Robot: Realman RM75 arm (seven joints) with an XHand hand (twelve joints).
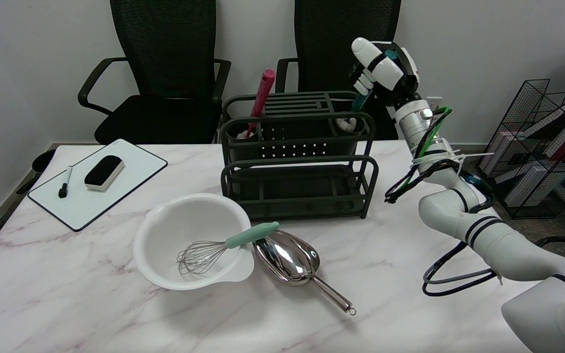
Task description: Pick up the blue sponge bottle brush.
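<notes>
Your right hand (378, 66) grips the teal handle of the blue sponge bottle brush (361, 101) (sponge end partly visible), which stands in the right cup of the dark rack (296, 162) on the surface (400, 284).

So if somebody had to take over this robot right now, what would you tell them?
Right hand: raised above the rack's right end, fingers closed around the teal-blue handle of the bottle brush.
Brush: its lower end is at the right-hand cup of the dark green rack; whether it has cleared the cup is hard to tell.
Done: the brush is gripped.
Left: lift it straight up, clear of the rack.
</notes>
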